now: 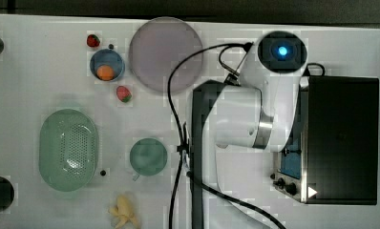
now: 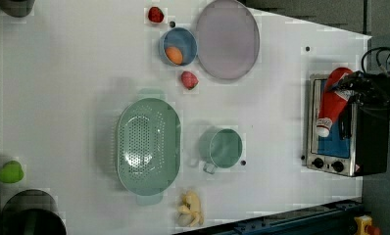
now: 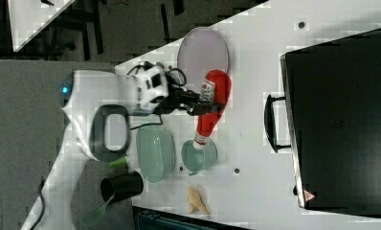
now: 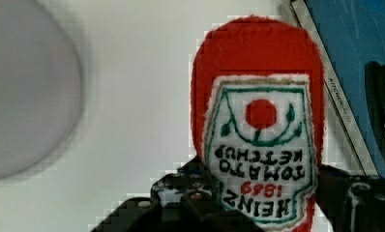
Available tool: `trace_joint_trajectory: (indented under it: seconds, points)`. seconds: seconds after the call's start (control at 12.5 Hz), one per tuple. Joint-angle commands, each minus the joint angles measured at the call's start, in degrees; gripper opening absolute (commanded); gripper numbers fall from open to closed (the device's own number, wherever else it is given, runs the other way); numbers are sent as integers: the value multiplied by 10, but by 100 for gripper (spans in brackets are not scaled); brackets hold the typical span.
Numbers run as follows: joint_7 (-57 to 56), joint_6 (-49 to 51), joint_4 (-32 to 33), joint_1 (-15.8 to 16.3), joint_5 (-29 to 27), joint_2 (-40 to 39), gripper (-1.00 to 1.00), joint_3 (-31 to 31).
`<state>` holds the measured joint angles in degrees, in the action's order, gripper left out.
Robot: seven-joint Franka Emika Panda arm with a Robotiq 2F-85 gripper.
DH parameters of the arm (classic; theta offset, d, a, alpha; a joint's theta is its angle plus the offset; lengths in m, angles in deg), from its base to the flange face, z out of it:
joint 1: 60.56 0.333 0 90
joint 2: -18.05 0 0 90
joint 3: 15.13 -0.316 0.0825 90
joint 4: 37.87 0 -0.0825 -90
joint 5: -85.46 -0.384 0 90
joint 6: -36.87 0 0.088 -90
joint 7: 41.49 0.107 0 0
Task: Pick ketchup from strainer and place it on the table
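My end effector [image 3: 205,103] grips the ketchup [image 3: 212,106] mid-body, aloft over the tabletop [image 3: 255,143]; the strainer [image 2: 148,145] sits empty.

ketchup [image 4: 258,125]: red, white-green label | strainer [image 2: 148,146]: pale green, perforated | table [image 2: 75,98]: white

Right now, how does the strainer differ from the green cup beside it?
The strainer is oval, perforated and the larger of the two; the green cup is round, solid and smaller. The strainer has end tabs, the cup a small side handle. Both are pale green, empty and standing on the table.
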<state>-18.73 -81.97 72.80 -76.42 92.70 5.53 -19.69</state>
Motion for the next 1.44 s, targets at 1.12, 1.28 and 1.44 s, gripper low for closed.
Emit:
trace_joint_trajectory:
  seconds: [1.12, 1.28, 1.44]
  points:
    - [-37, -334, 247, 33, -2, -48, 89, -47]
    - [-37, -330, 243, 33, -2, -29, 100, -47]
    - [-35, -325, 225, 33, -2, 8, 100, -50]
